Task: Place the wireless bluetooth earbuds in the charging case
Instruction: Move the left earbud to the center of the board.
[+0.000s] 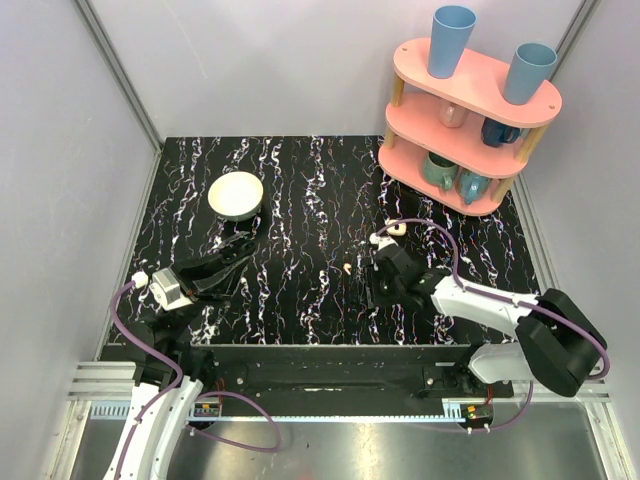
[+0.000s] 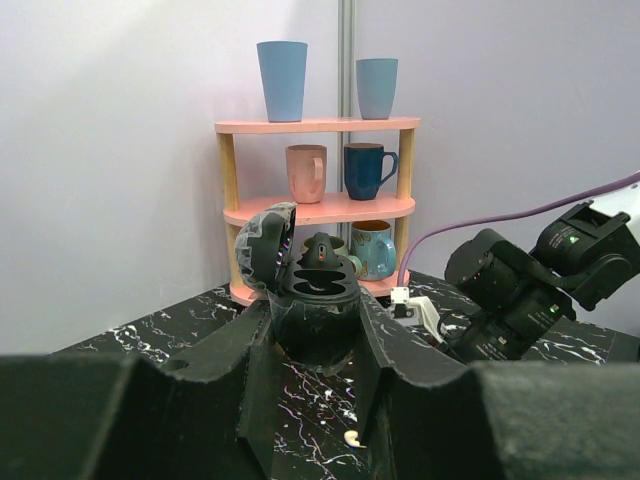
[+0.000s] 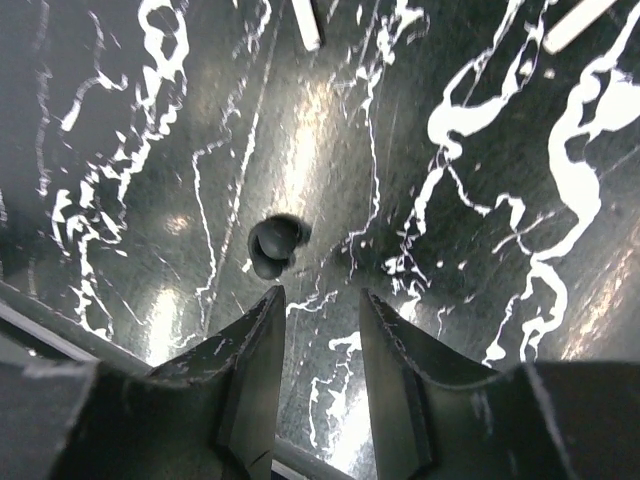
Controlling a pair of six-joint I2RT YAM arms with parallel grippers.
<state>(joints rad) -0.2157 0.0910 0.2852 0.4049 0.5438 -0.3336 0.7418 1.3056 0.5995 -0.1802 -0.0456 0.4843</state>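
My left gripper (image 1: pixel 238 260) is shut on the charging case (image 2: pixel 315 300). The case is black, not cream, and its marbled lid stands open over two dark slots. A tiny cream-white curved earbud (image 1: pixel 346 268) lies on the table mid-right. It also shows in the left wrist view (image 2: pixel 352 438), below the right finger. My right gripper (image 1: pixel 378 288) is open and points down at the table (image 3: pixel 320 300). A small dark rounded earbud-shaped piece (image 3: pixel 275 244) lies just ahead of its left finger, untouched. The case is hard to make out in the top view.
A round cream bowl (image 1: pixel 236 195) sits at the back left. A pink three-tier shelf (image 1: pixel 470 125) with blue cups and mugs stands at the back right. Grey walls close in the black marbled table (image 1: pixel 310 200).
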